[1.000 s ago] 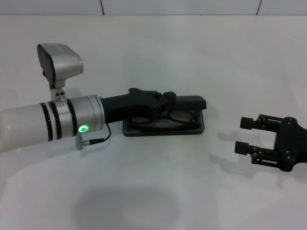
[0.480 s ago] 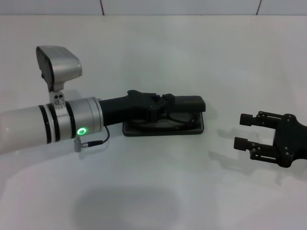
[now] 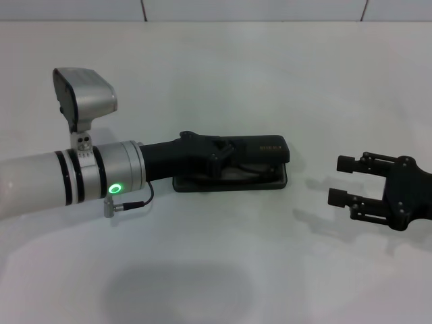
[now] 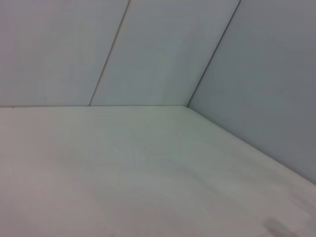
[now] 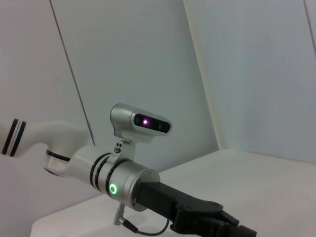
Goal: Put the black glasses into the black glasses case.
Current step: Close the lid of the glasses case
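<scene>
The black glasses case (image 3: 233,177) lies at the table's middle in the head view. Its lid (image 3: 266,148), with small orange lettering, is tilted part open over the base, leaving a gap. The black glasses are almost hidden inside; only a dim lens shape (image 3: 236,173) shows in the gap. My left gripper (image 3: 223,152) rests over the case's left half, against the lid. It also shows in the right wrist view (image 5: 207,222). My right gripper (image 3: 341,180) is open and empty, hovering to the right of the case, apart from it.
The white table (image 3: 216,74) runs to a tiled wall at the back. The left wrist view shows only bare table (image 4: 123,173) and wall. The left arm's silver wrist and camera (image 3: 84,94) stand left of the case.
The case lid has come down a little but is still part open over the glasses, with the left gripper lowering on it. The right gripper has barely shifted.
</scene>
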